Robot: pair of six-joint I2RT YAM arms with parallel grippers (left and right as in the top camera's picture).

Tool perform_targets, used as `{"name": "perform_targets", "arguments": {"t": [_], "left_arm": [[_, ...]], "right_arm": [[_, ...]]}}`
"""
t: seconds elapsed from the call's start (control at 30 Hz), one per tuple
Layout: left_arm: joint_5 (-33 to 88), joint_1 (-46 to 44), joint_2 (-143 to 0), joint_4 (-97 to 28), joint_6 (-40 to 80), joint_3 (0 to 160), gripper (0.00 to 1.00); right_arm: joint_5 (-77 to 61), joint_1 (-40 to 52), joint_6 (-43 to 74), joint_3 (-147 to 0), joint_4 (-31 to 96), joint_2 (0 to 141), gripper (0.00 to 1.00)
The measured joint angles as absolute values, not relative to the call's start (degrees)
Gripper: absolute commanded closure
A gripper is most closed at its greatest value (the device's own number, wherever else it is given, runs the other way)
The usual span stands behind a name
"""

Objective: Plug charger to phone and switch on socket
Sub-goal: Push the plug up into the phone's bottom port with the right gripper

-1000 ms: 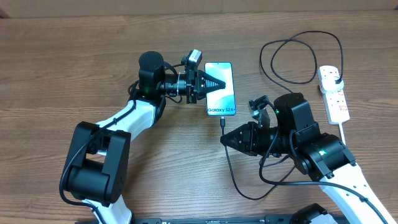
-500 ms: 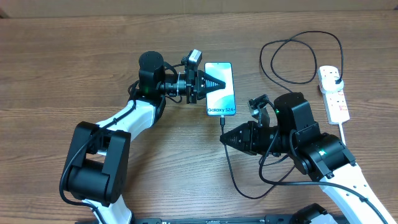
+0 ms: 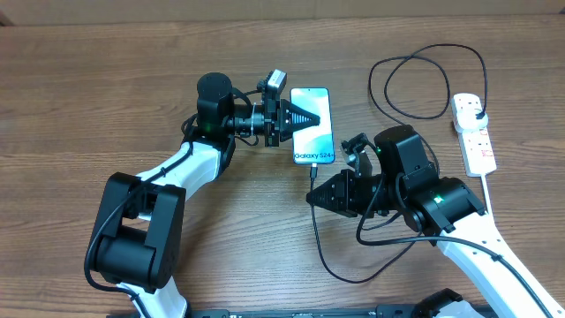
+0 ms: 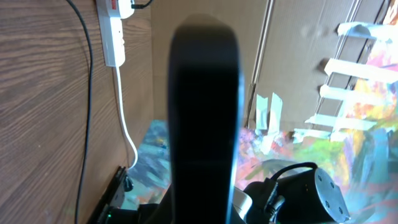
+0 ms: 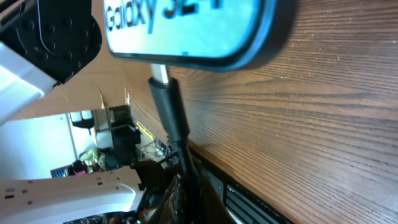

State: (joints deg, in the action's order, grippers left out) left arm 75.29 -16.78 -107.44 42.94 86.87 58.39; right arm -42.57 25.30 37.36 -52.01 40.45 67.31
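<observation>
Plug head at the port, pinched in the right gripper [image 3: 311,198]
Clamps the long thin black charger cable [image 3: 312,177] behind its head, tip at the near edge of the flat teal-screened phone [image 3: 316,141], held in the closed left gripper [image 3: 311,118]. Best pushed straight along the port; white power-strip socket [image 3: 472,132] far right.

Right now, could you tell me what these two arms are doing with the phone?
The left gripper is shut on the phone, holding it. The right gripper is shut on the charger just behind its plug head. The plug's metal tip meets the phone's bottom edge, but I cannot tell whether it is fully seated. The socket lies off to the right, with neither gripper near it.
</observation>
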Motion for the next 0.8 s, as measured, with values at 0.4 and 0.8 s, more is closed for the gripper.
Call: {"name": "perform_targets", "arguments": {"t": [0.4,0.8], "left_arm": [[78.9,-16.5,-107.4,43.2,75.7,59.3,0.96],[80.7,-16.8,-107.4,43.2,74.3,59.3,0.96]], "right_arm": [[-41.7,25.7,32.7,-51.9,40.6,67.3,0.96],[-36.6,25.9,31.5,-52.0,39.5,67.3,0.83]]}}
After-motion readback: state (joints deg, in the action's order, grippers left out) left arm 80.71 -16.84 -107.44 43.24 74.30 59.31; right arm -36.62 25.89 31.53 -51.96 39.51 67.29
